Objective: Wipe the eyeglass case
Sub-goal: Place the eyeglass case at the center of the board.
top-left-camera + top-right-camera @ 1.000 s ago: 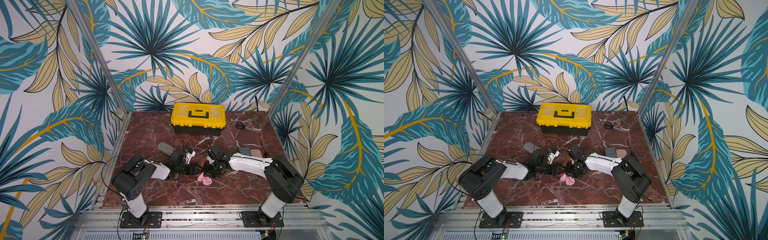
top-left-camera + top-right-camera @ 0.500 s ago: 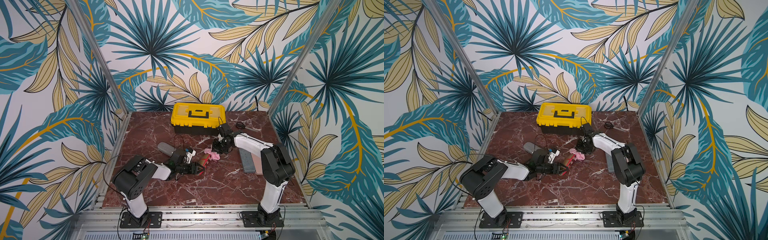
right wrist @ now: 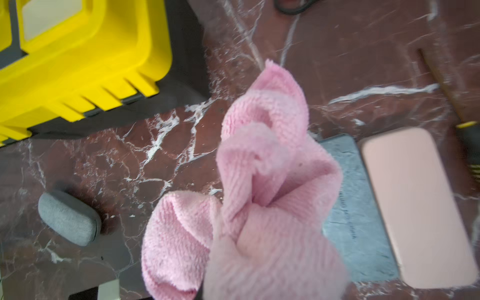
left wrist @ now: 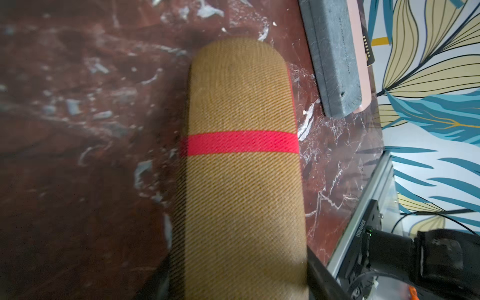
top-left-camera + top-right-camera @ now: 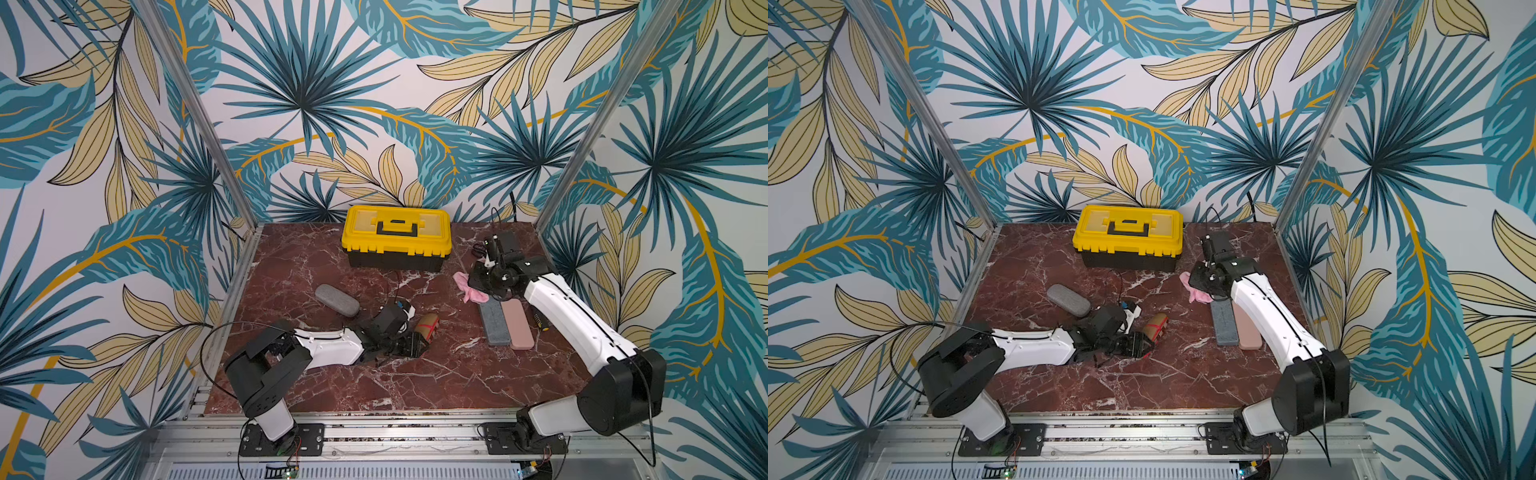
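Far from the right gripper [image 5: 478,283], closed on a crumpled pink microfibre cloth [image 3: 259,194], the tan woven eyeglass case with red band [image 4: 241,155] sits clamped in the left gripper [image 5: 410,345]. The cloth should probably be stroked along its length.

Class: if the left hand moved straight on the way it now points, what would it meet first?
The left hand is shut on the tan eyeglass case, which juts ahead. Past the case's tip only bare marble table shows; the grey case lies aside. Probably free, though depth is unclear.
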Robot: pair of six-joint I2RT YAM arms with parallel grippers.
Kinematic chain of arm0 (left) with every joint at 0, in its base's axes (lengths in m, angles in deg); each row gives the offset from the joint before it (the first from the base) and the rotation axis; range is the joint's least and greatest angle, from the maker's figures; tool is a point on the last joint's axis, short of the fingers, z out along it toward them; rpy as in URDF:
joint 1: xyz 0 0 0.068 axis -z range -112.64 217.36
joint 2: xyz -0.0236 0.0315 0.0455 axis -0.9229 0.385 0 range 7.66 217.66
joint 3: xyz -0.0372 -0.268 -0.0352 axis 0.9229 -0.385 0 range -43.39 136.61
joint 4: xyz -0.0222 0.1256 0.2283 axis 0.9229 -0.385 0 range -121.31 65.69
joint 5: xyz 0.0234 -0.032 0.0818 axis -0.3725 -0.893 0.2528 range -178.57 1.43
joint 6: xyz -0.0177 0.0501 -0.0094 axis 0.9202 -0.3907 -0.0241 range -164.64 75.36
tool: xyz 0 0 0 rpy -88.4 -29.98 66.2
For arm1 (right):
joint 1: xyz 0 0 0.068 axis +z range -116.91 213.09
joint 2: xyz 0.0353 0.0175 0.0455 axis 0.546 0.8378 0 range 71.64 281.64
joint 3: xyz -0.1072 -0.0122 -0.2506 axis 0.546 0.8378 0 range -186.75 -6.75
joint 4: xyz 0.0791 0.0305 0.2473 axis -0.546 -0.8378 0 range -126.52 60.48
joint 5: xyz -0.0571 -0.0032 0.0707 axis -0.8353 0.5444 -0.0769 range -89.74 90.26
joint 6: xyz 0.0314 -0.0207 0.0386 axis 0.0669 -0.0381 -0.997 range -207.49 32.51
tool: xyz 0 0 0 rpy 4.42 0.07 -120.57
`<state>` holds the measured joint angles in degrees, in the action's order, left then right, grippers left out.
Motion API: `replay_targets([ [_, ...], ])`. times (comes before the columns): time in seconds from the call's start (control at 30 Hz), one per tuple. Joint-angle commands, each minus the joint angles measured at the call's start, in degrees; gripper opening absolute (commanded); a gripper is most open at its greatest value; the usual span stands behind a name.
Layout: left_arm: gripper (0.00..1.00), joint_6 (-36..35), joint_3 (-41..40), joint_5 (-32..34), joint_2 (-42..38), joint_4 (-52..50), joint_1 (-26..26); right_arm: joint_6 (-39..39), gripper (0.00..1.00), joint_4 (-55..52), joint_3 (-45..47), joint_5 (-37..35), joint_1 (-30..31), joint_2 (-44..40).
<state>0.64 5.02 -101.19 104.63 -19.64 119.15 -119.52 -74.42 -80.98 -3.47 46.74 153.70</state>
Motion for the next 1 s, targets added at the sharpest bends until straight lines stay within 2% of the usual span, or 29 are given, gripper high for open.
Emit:
replay_targets([
  [0.0,0.12,3.7,7.9,12.0,4.4,-8.9,2.7,1.9,0.00,-3.3,2.5,-2.1,-1.6,-2.0],
  [0.3,0.14,6.0,29.6,17.4,20.4,-19.3,8.9,2.8,0.00,-3.3,3.6,-0.5,-4.0,-3.3],
  [0.4,0.19,8.0,31.7,17.2,22.9,-18.9,9.4,3.2,0.00,-3.0,3.9,-0.1,-4.9,-3.3],
  [0.67,0.50,10.4,36.3,13.8,28.1,-18.7,9.7,3.4,0.00,-1.8,4.6,2.1,-5.9,-2.0],
  [0.73,0.63,10.4,36.2,13.5,28.2,-18.7,9.6,3.6,0.00,-1.6,4.5,2.5,-5.9,-1.6],
  [0.97,0.80,10.3,35.5,12.1,28.0,-16.8,9.0,3.6,0.00,-1.5,4.5,3.6,-6.0,-0.7],
])
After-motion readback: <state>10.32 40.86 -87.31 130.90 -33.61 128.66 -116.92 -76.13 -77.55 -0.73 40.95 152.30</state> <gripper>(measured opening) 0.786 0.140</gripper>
